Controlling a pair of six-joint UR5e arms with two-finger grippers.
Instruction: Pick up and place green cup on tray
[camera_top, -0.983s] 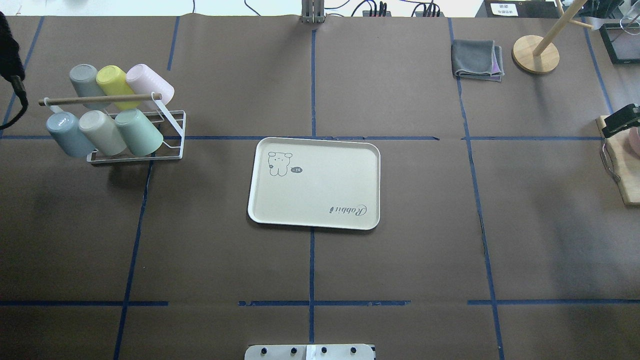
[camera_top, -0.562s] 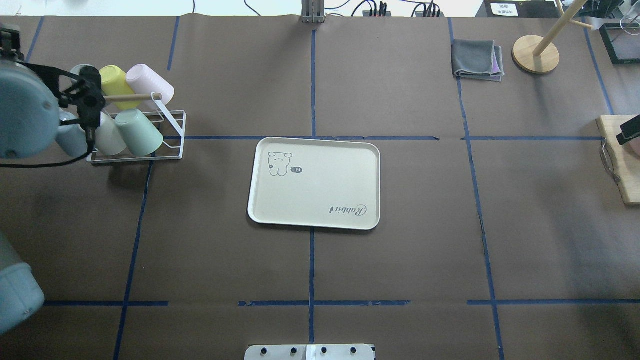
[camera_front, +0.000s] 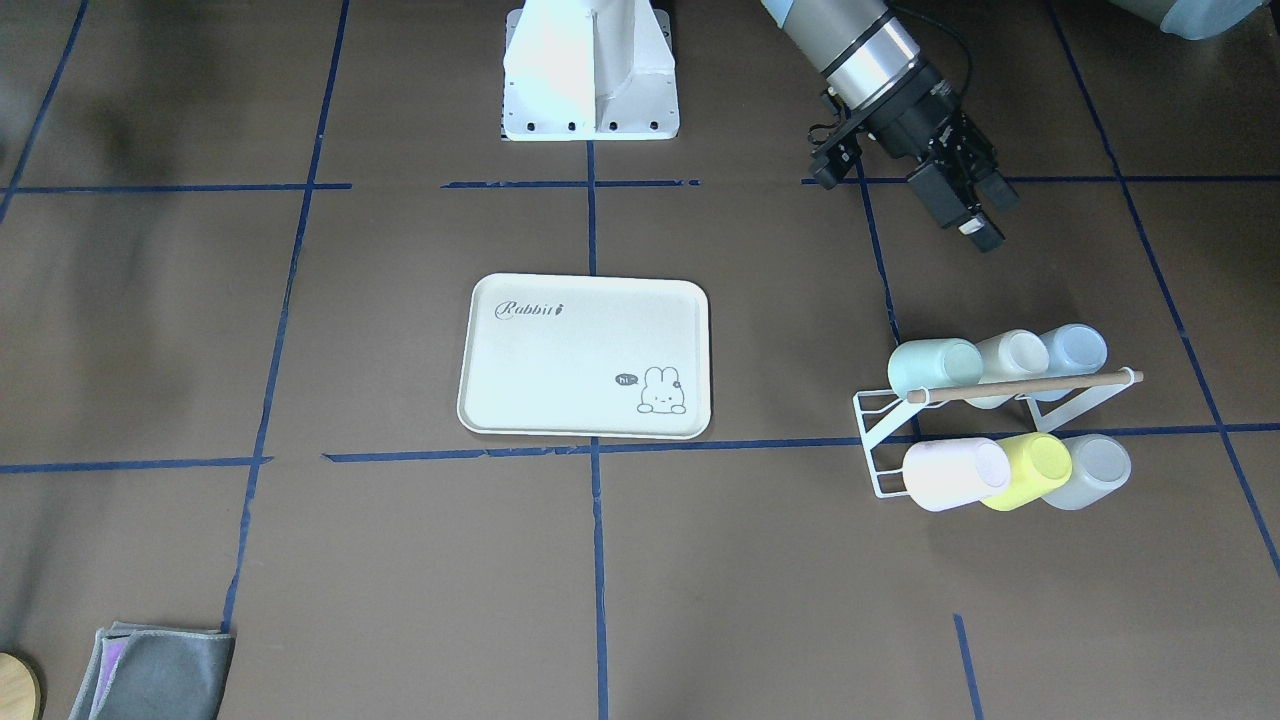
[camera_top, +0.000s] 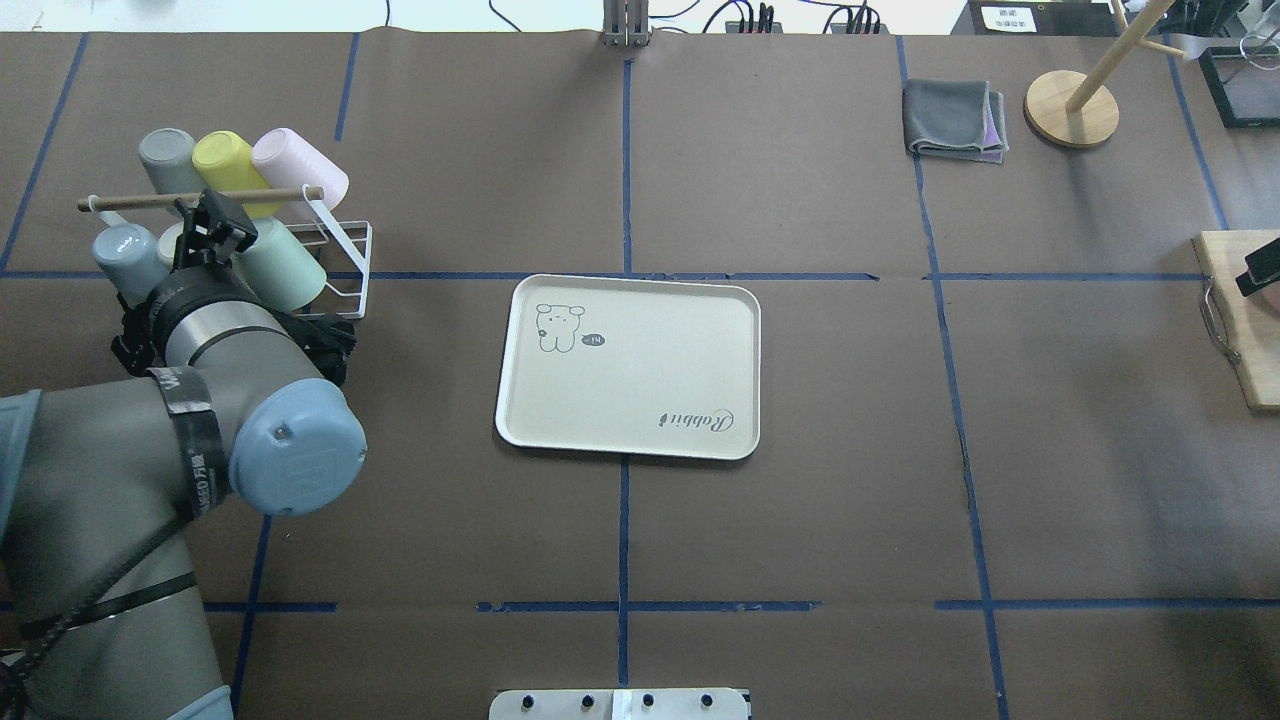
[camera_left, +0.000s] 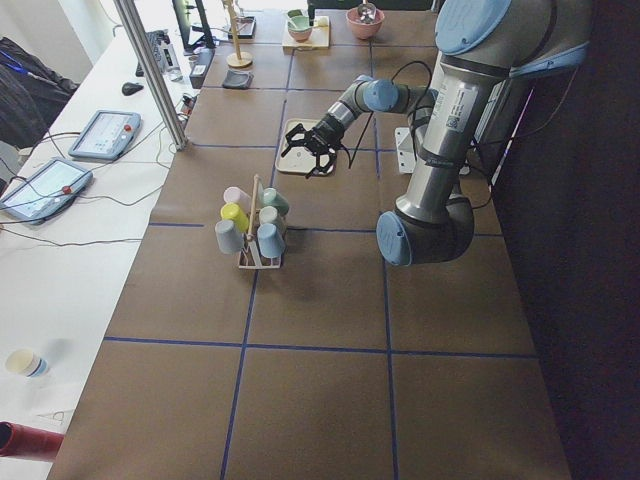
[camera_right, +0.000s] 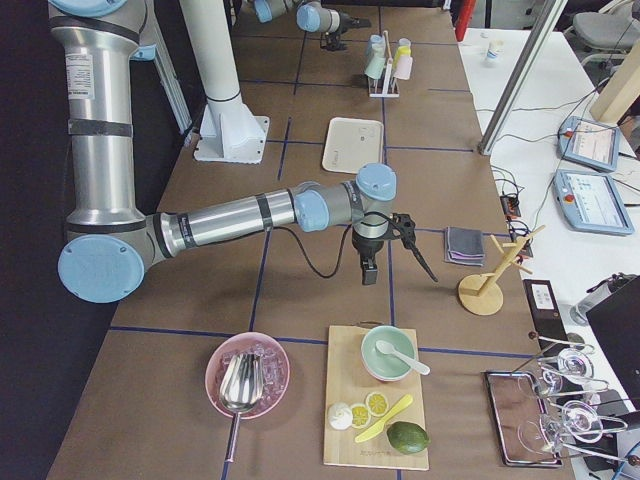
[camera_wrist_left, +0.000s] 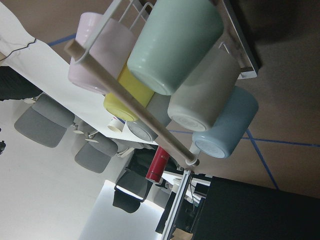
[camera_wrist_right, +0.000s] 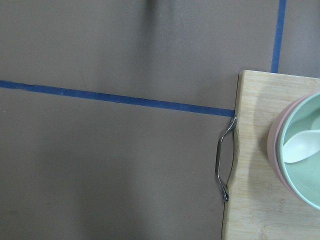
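Cream tray (camera_front: 560, 370) reads "Rabbit" in script, "hi" beside its bunny (camera_front: 660, 392).

left gripper (camera_top: 218, 224) | swung in from table edge | now apparently near green cup (camera_top: 287, 266)

The left arm (camera_top: 110, 480) is showing grey tubes, a pale blue round cap (camera_top: 300, 440) and a black band (camera_top: 200, 455) with white lettering at lower left, and a black cable (camera_top: 100, 590) is hanging beside it. The silver wrist (camera_front: 865, 45) is ending in the black left gripper (camera_front: 990, 215). The white base (camera_front: 590, 70) is carrying dark screws.
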